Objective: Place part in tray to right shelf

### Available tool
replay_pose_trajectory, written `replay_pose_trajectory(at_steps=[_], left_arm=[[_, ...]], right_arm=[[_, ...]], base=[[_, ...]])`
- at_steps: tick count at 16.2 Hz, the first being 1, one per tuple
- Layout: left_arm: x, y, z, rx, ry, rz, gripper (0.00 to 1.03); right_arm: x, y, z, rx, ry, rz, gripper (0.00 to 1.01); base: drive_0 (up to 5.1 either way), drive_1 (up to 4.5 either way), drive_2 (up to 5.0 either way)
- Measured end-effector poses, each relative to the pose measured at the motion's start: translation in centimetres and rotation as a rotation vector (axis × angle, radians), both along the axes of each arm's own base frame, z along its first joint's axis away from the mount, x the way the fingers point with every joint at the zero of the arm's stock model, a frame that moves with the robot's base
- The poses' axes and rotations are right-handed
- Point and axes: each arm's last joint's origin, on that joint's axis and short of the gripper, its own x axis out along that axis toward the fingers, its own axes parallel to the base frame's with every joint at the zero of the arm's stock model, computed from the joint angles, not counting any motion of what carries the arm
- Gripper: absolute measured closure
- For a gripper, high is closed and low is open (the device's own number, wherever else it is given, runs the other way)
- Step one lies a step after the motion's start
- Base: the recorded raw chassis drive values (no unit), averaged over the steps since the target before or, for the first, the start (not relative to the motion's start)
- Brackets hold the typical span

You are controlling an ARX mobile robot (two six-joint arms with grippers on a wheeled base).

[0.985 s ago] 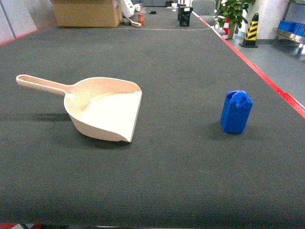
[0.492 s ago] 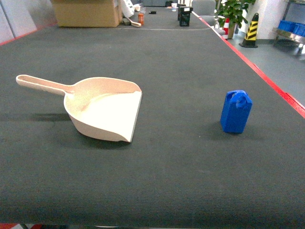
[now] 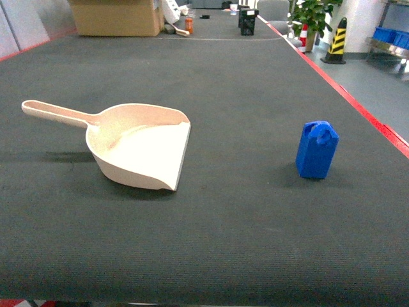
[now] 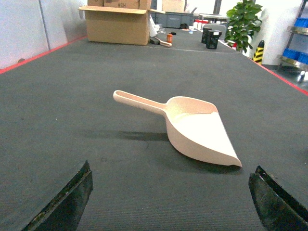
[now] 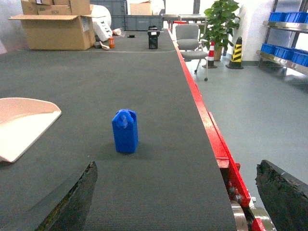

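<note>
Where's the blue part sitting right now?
The part stands upright on the dark mat at the right of the head view, apart from the tray on its left and near the mat's red edge.

No readable text anywhere — (boxes too blurred).

Warehouse or workshop floor, long dark red-edged work table (image 3: 223,77), cardboard box (image 3: 115,17) upper left, striped safety cone (image 3: 337,39), blue storage bins (image 5: 284,48) on racks upper right, grey concrete floor (image 5: 240,96)
</note>
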Motion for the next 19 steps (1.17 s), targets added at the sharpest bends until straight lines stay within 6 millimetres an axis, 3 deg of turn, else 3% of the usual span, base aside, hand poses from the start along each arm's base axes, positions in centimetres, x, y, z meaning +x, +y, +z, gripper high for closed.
replay_pose_trajectory(at_steps=[14, 15, 17, 19], left_arm=[[0.0, 0.0, -0.2, -0.010, 0.020, -0.001, 0.05], [0.2, 0.1, -0.3, -0.126, 0.176, -0.021, 0.05], [2.0, 0.6, -0.1, -0.461, 0.235, -0.052, 0.05], [5.7, 1.0, 0.6, -0.728, 0.230, -0.086, 0.05]], right_arm=[[0.0, 0.0, 0.0, 0.000, 0.000, 0.000, 0.03], [0.0, 0.0, 0.0, 0.000, 0.001, 0.000, 0.03], [0.0, 0.0, 0.0, 0.000, 0.001, 0.000, 0.03], [0.0, 0.0, 0.0, 0.000, 0.001, 0.000, 0.03]], base=[[0.0, 0.00, 0.0], [0.0, 0.00, 0.0], [0.0, 0.00, 0.0], [0.0, 0.00, 0.0]])
